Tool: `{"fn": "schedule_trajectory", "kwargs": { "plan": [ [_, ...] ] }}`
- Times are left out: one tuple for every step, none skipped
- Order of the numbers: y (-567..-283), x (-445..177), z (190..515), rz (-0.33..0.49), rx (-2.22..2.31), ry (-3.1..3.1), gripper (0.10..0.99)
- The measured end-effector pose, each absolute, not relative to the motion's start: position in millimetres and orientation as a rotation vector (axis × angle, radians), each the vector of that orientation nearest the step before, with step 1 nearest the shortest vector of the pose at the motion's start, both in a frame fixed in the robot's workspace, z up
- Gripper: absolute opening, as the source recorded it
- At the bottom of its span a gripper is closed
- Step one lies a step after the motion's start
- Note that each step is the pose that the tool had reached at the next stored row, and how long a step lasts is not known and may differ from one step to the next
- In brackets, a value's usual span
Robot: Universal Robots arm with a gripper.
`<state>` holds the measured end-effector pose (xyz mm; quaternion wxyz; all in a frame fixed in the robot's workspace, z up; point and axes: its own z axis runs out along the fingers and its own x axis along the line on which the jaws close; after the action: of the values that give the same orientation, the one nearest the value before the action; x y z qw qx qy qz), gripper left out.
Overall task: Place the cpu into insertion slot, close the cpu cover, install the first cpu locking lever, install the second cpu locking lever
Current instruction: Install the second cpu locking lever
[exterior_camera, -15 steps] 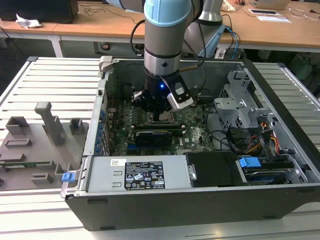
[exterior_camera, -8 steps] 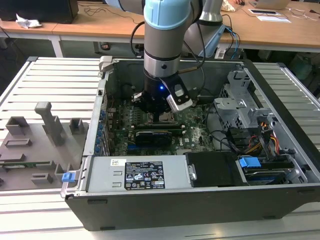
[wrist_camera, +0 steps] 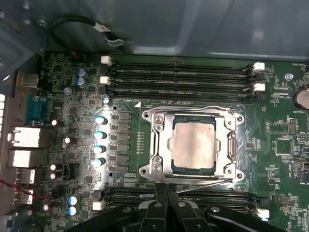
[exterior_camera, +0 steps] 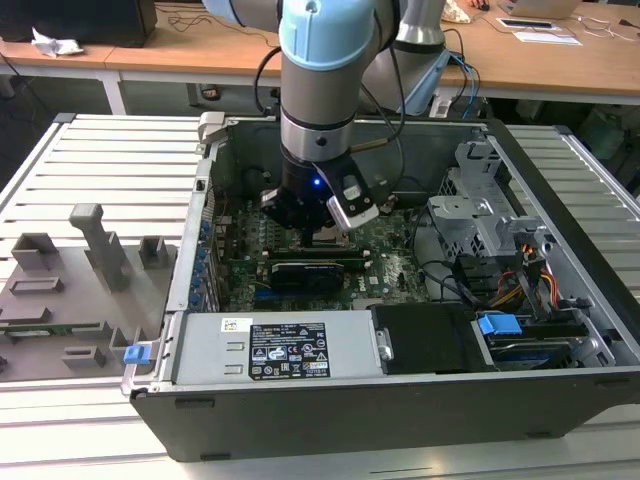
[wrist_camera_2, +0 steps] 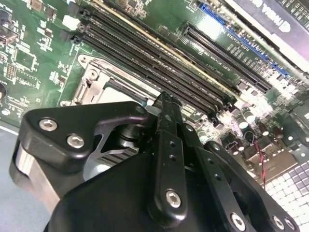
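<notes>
The cpu [wrist_camera: 194, 145], a silver-grey square, lies flat in the insertion slot [wrist_camera: 235, 145] on the green motherboard [wrist_camera: 125, 77]. The cpu cover [wrist_camera: 160, 145] lies closed down around it, so the chip shows through its window. Thin wire levers run along two opposite sides of the socket [wrist_camera: 193, 108] [wrist_camera: 205, 180]. My gripper [wrist_camera: 166, 189] is shut, with nothing visible between its fingers. Its tips sit at the socket's edge, beside one lever wire. In the second wrist view the fingertips [wrist_camera_2: 164, 100] hang just over the socket's metal frame [wrist_camera_2: 99, 82]. In the exterior view the gripper [exterior_camera: 322, 237] is low inside the open computer case.
Long black memory slots [wrist_camera: 178, 77] flank the socket on both sides. A black expansion card [exterior_camera: 315, 270] lies near the gripper. The power supply [exterior_camera: 275, 350], drive cage [exterior_camera: 480, 215] and cables [exterior_camera: 530, 275] crowd the case. A grey fixture tray [exterior_camera: 70, 290] sits at the exterior view's left.
</notes>
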<state>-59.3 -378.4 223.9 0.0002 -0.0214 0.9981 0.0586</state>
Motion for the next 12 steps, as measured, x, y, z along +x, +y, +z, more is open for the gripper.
{"fn": "schedule_trajectory", "kwargs": {
  "plan": [
    [-379, -60, 224, 0.189, -0.075, 3.135, 0.106],
    [-381, -61, 223, 0.204, -0.088, 3.134, 0.106],
    [-382, -62, 223, 0.216, -0.095, 3.133, 0.106],
    [-382, -63, 222, 0.224, -0.099, 3.132, 0.106],
    [-382, -65, 222, 0.234, -0.103, 3.131, 0.106],
    [-383, -67, 220, 0.243, -0.109, 3.131, 0.106],
    [-382, -67, 218, 0.246, -0.112, 3.13, 0.106],
    [-383, -68, 217, 0.248, -0.115, 3.13, 0.106],
    [-383, -69, 216, 0.252, -0.118, 3.13, 0.106],
    [-383, -69, 215, 0.256, -0.119, 3.129, 0.106],
    [-383, -69, 214, 0.261, -0.12, 3.129, 0.106],
    [-383, -70, 213, 0.267, -0.12, 3.128, 0.106]
  ]
}}
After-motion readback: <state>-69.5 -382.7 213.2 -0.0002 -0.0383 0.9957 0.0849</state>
